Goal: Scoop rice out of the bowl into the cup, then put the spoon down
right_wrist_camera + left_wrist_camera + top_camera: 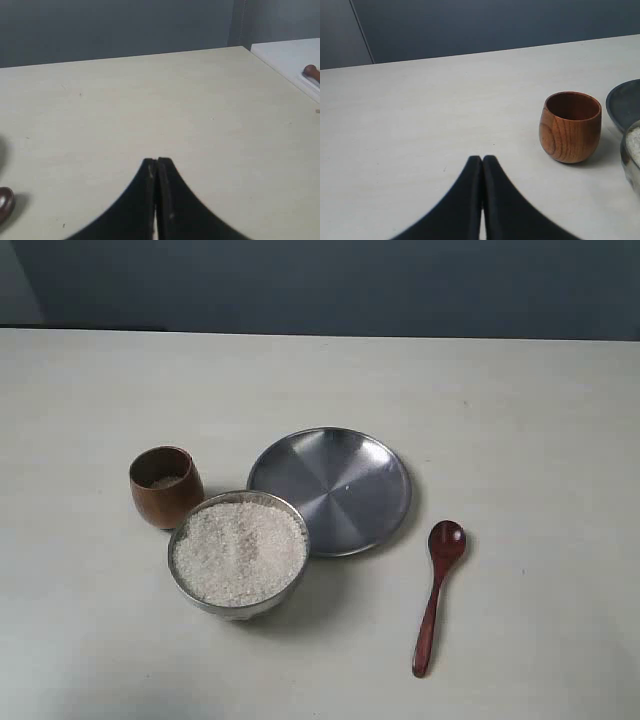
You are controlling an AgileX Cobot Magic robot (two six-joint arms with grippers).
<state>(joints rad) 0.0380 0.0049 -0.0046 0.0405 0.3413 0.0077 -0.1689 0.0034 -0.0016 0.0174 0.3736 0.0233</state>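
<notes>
A steel bowl [182, 580] stands on the table, heaped with white rice [238, 551]. Just behind it to the left is the brown wooden cup [165, 487], with a little rice in its bottom; the left wrist view also has the cup [570, 127] and the bowl's rim [629, 162]. The reddish-brown spoon [437, 592] lies flat to the right of the bowl, its oval end pointing away; that end [4, 202] shows at the edge of the right wrist view. My left gripper [482, 159] is shut and empty over bare table, short of the cup. My right gripper [157, 161] is shut and empty. Neither gripper appears in the exterior view.
A flat steel plate [331, 490] lies behind the bowl, between cup and spoon. The right wrist view shows the table's far corner, a second white surface [292, 57] beyond it and a small reddish object [311, 72] on that.
</notes>
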